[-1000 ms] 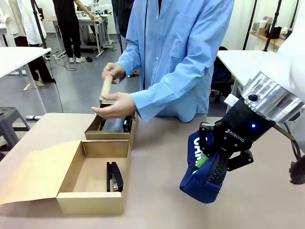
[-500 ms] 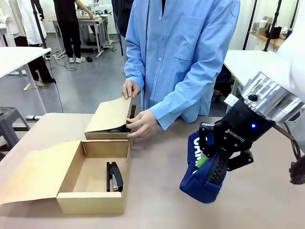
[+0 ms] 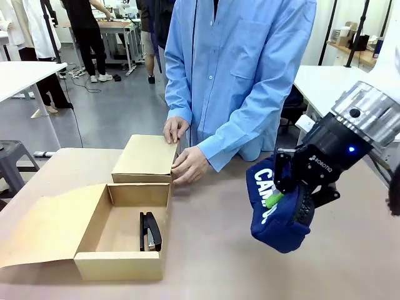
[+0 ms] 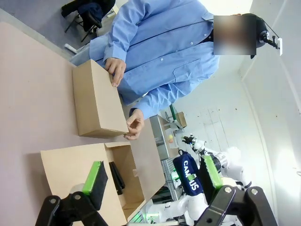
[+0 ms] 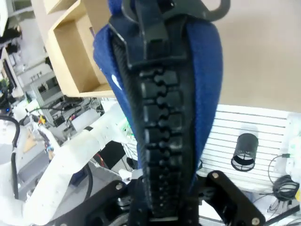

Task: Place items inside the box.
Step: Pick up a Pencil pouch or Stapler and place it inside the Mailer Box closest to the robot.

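We count two cardboard boxes: open box [image 3: 119, 264] holding one black stapler [image 3: 150, 230], its long axis toward person. Closed box [image 3: 145, 155] under person's hands [image 3: 189, 164]. One navy pencil case [image 3: 274, 229], long axis near upright, lettering uppermost, clamped in right gripper [image 3: 289, 197] above table [image 3: 206, 256], right of boxes. Left gripper [image 4: 153, 174] fingers apart, empty.

Pencil case [image 3: 278, 234], 4 o'clock in the front view: navy fabric with white block lettering.
Right gripper [image 3: 287, 209]: black fingers, bright green pad, silver wrist collar above.
Left gripper [image 4: 154, 174]: black links, green pads.
Open box [image 3: 94, 262], 7 o'clock: plain tan cardboard, with a paler flap.
Stapler [image 3: 150, 231] inside it: black.
Closed box [image 3: 145, 156], at 12 o'clock from the open one: same tan.
Shirt [image 3: 237, 75]: plain light blue.
Table [image 3: 206, 256]: pale pinkish beige.
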Controlling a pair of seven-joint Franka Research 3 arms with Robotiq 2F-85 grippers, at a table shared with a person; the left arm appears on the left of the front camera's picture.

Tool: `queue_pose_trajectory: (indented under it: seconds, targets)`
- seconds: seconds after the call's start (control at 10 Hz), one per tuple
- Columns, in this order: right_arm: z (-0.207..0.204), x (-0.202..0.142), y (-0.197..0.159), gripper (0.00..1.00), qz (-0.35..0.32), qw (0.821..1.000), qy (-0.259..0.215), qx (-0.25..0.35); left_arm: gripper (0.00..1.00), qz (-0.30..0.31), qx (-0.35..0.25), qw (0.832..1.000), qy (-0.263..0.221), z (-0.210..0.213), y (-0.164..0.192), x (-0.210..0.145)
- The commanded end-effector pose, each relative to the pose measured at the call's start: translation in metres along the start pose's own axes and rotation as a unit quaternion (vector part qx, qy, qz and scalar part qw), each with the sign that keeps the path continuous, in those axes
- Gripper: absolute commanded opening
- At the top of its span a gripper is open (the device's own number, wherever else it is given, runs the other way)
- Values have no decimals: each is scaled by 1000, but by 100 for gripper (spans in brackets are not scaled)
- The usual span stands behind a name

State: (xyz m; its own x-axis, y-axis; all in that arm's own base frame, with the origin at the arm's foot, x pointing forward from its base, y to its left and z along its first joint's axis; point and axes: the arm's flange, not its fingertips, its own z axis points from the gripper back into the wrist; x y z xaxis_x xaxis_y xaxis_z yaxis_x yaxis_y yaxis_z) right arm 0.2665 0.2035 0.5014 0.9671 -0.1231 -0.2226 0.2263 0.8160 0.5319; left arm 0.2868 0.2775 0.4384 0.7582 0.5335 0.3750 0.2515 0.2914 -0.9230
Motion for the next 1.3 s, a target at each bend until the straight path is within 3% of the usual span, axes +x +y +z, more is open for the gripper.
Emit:
queue_pose_trajectory:
  seconds: [0.0,0.2,0.8,0.9,1.0,1.2]
  targets:
    - [-10,17,15,7,18,999,33,-2,100,-11,-10,1000,-6,-1,-1,0]
    - [-25,26,29,7,13,999,28,-42,100,-11,-10,1000,-6,-1,-1,0]
    - [-24,20,35,7,18,999,-33,-38,100,-11,-10,1000,-6,-1,-1,0]
    - [-35,21,51,7,29,997,-48,-45,100,-11,-10,1000,-6,-1,-1,0]
    - [-52,27,80,7,23,993,-93,-66,100,-11,-10,1000,-6,-1,-1,0]
    - [-102,35,165,7,33,985,-159,-51,100,-11,-10,1000,-6,-1,-1,0]
